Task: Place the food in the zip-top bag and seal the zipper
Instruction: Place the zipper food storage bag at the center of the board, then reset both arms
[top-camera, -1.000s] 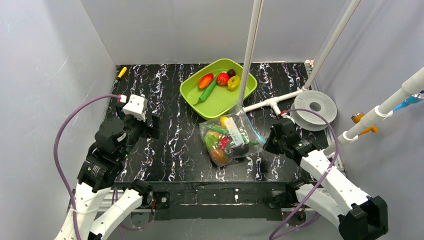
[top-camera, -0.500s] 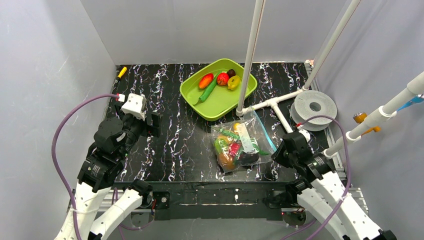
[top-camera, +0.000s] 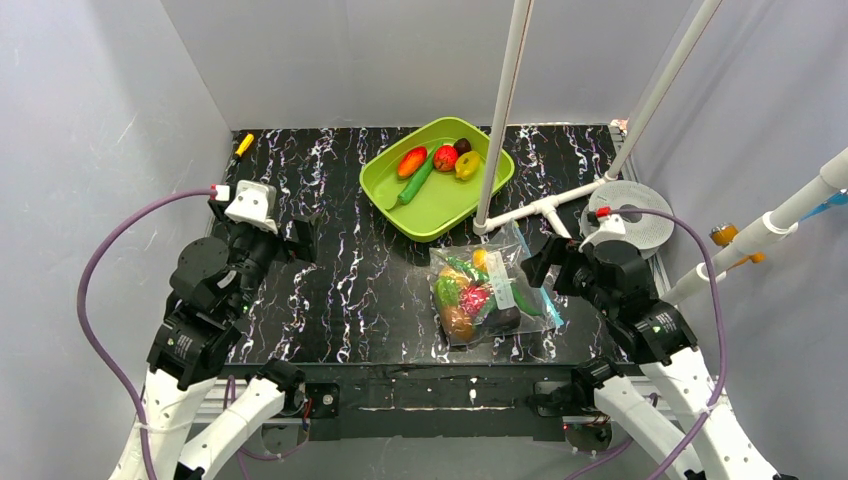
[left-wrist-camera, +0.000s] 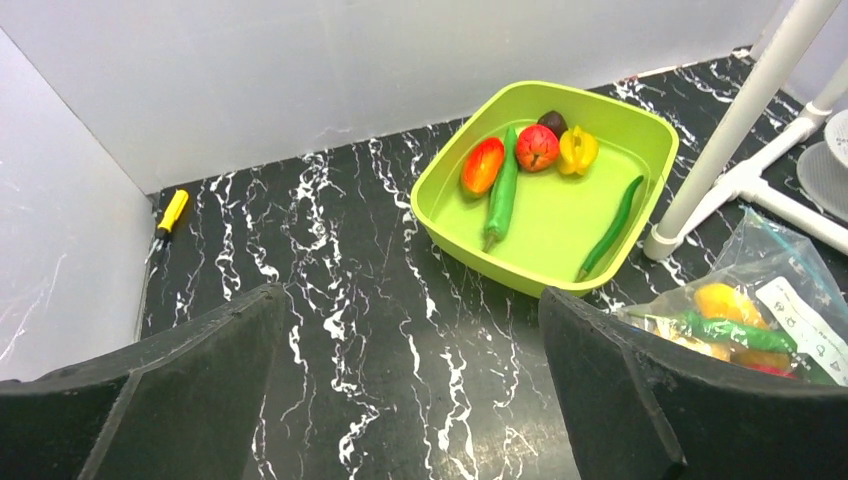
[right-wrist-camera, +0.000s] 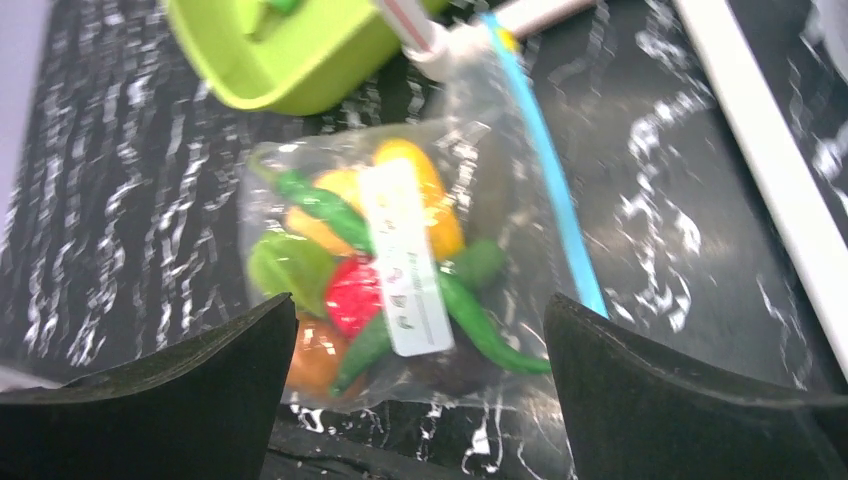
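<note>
The zip-top bag (top-camera: 520, 300) lies flat on the black marbled table, right of centre, with its white label up. Several pieces of food (top-camera: 465, 298) are inside it: red, yellow, orange and green. Its blue zipper (right-wrist-camera: 556, 195) runs along the bag's right edge. My right gripper (top-camera: 536, 268) hovers open well above the table by the bag's right edge, and in the right wrist view the gripper (right-wrist-camera: 420, 300) holds nothing between its fingers. More food (top-camera: 440, 160) sits in the lime-green tray (top-camera: 400, 208). My left gripper (top-camera: 303, 240) stands open and empty over bare table at the left.
A white pipe frame (top-camera: 500, 110) rises beside the tray, its foot (top-camera: 545, 207) just behind the bag. A white perforated disc (top-camera: 625, 210) lies at the right edge. A yellow-handled tool (top-camera: 244, 144) rests at the back left corner.
My right gripper has opened and let go of the bag, which shifted right and settled flat on the table. The right gripper rose and tilted, staying at the bag's right side. My left gripper drew slightly left and widened.
</note>
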